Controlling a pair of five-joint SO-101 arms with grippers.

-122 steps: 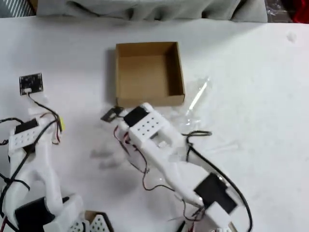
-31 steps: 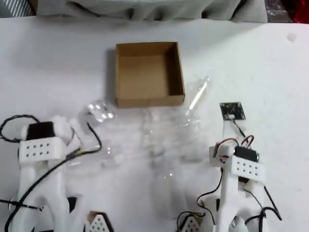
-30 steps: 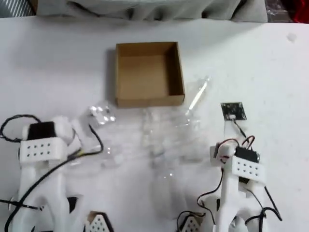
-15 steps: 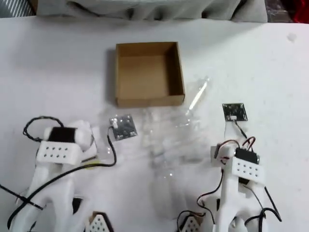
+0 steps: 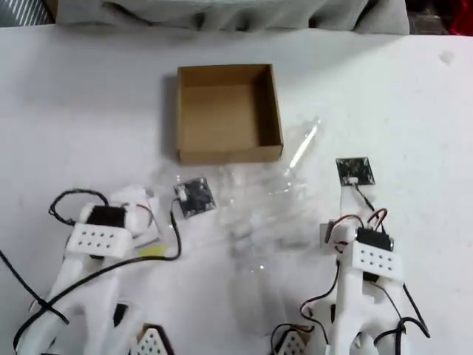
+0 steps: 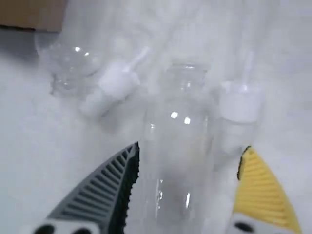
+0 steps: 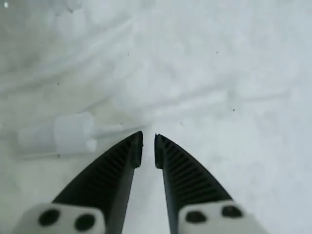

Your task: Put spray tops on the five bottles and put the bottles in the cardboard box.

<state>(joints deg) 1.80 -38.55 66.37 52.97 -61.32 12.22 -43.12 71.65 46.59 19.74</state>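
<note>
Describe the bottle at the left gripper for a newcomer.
Go from the cardboard box to the left gripper. The clear bottle sits between its open fingers. Unlike the other bottles nearby, it has no white spray top.

We saw a white table [image 5: 399,96] that took up nearly the whole high view. Its surface was matte and brightly, evenly lit, with only soft, pale shadows on it. A small faint mark [image 5: 445,56] sat on it near the far right corner. Along the far edge lay a grey-green cloth [image 5: 222,15], crumpled into folds. Beyond the far left corner we made out a patch of diagonal light and dark stripes [image 5: 22,11], with a brown sliver [image 5: 50,6] just beside it. Past the far right corner something dark red [image 5: 454,11] showed, too little for us to tell what. In the right wrist view the same white surface carried a few tiny dark specks.
</note>
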